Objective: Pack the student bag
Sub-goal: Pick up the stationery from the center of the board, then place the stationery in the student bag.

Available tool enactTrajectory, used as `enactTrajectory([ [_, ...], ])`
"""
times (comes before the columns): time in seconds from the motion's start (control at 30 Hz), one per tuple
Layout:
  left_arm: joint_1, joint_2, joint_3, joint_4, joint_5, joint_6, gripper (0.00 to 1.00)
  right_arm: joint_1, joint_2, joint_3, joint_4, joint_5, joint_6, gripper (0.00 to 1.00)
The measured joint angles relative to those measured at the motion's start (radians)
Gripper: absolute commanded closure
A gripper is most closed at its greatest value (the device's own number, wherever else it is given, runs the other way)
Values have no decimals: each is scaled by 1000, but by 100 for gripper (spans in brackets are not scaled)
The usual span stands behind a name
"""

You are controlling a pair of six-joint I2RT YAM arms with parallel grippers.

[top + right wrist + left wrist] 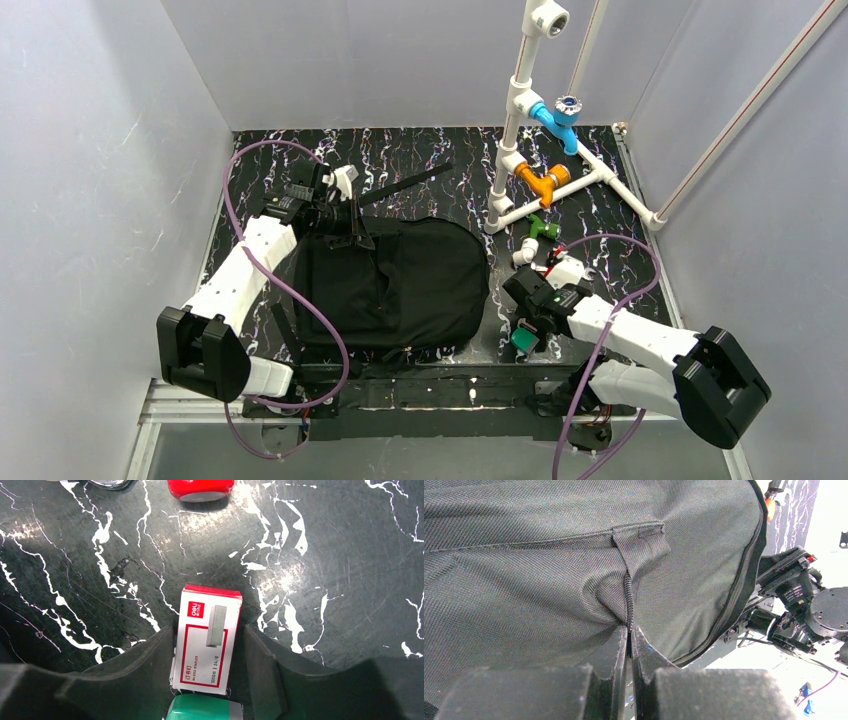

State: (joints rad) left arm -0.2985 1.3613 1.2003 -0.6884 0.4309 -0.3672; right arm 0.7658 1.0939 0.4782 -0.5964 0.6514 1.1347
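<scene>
Looking down from the top camera, the student bag [410, 285] lies flat on the black marbled table [440, 190], left of centre between the two arms. Its long axis runs left to right, with the rounded end pointing right and the squarer end pointing left. The left gripper [338, 215] sits right at the bag's far-left corner, and a black strap [405, 185] trails off towards the back wall. The right gripper [530, 312] hangs low just off the bag's rounded end. A white pipe frame [520, 150] stands at the far right.

On to the left wrist, where black woven fabric fills the picture. The fingers [616, 650] are pressed together on a ridged zipper strip [628, 595] that runs down from a stitched tab and straight in between them.

Over to the right wrist, where the fingers [150, 655] are spread apart. They straddle a red-and-white staples box [207, 640] lying flat on the table, its long axis in line with the fingers. The left finger is just beside the box and the right one stands a little clear. A green object [202, 711] sits at the box's near end, and a red round thing [200, 487] lies beyond, apart.
</scene>
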Motion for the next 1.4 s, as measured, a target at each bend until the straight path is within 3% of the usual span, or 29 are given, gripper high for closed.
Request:
enactTrajectory([
  [0.17,0,0,0,0,0,-1,100,0,-12,-8,35,0,-29,59],
  [0.33,0,0,0,0,1,-2,100,0,-94,-16,47,-2,-101,65],
  [0.5,0,3,0,0,1,1,100,-2,-234,30,41,-85,-296,64],
  [0.67,0,14,2,-2,11,20,100,-2,-271,182,106,-363,-510,59],
  [0.8,0,21,9,-13,12,36,100,29,-135,282,289,-589,-571,57],
  [0.9,0,21,11,-24,11,43,100,88,71,343,505,-687,-572,55],
  [1.17,0,21,25,-44,11,43,100,198,467,398,919,-804,-550,50],
  [1.4,0,21,26,-57,14,42,100,251,616,452,1109,-833,-550,45],
])
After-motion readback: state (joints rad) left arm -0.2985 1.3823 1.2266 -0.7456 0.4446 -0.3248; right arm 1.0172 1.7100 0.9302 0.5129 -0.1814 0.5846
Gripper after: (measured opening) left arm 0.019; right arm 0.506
